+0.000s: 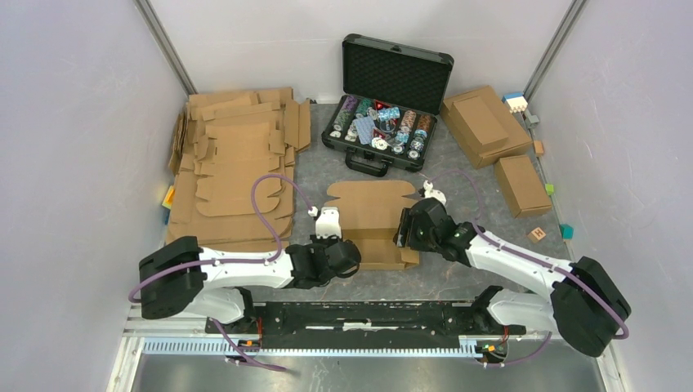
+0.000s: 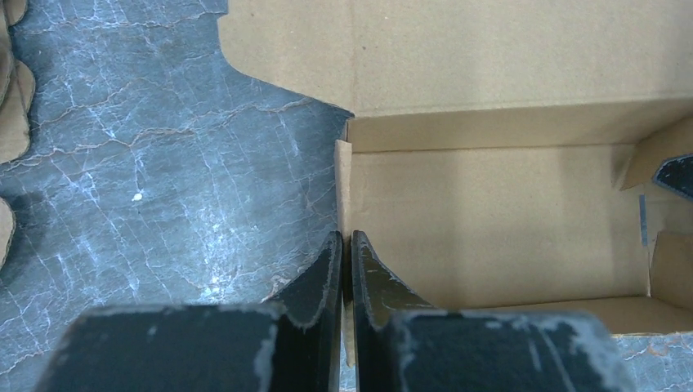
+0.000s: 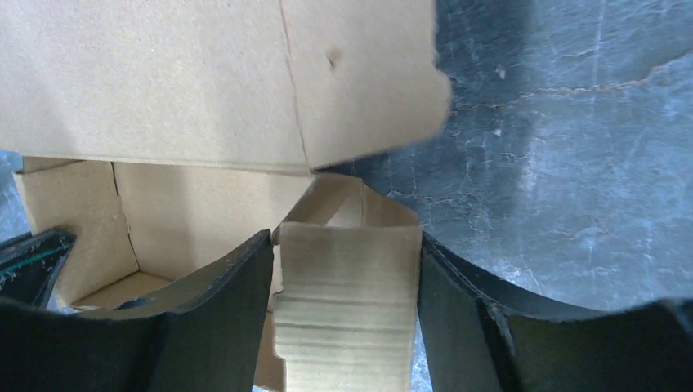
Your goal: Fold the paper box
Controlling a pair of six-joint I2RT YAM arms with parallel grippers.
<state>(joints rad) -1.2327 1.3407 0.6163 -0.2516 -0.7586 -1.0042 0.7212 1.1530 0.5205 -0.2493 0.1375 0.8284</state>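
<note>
Between the near-closed jaws of the left gripper (image 2: 345,238) the paper box (image 2: 490,212) had its left wall pinched, while the right gripper (image 3: 345,241), jaws wider, clasped the doubled right wall, which wanted pressing squarely down, I'd say.

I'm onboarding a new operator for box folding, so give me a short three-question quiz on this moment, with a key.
1. True or false: the black case behind the paper box has its lid shut.
2. What does the left gripper pinch? A) a side wall of the paper box; B) a poker chip; C) a wooden block.
3. Fill in: in the top view, the stack of flat cardboard blanks lies to the ___ of the paper box.
Key: 1 false, the lid stands open. 2 A. 3 left.
</note>
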